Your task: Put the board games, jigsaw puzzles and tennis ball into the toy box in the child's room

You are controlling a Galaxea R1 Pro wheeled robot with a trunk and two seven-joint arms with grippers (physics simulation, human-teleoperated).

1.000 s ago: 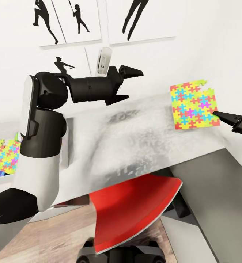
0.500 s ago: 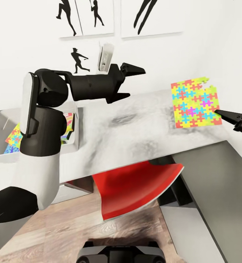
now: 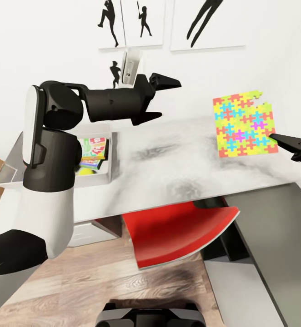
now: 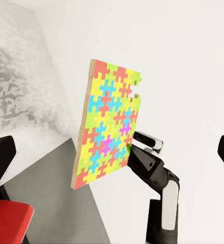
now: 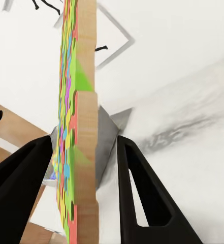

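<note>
Gripping the jigsaw puzzle point(image 3: 243, 126) by its lower corner, the right gripper point(image 3: 283, 142) holds it upright above the table point(image 3: 178, 168). The left gripper point(image 3: 162, 97) hangs with fingers spread and empty, well apart from the toy box point(image 3: 14, 159).

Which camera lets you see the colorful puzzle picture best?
The left wrist view: the jigsaw puzzle faces it large, held upright by the right hand. The head view shows its face smaller, above the table. The right wrist view shows just its thin edge between the fingers.

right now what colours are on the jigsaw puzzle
Yellow, blue, orange, green and pink pieces on the jigsaw puzzle; clearest in the left wrist view.
</note>
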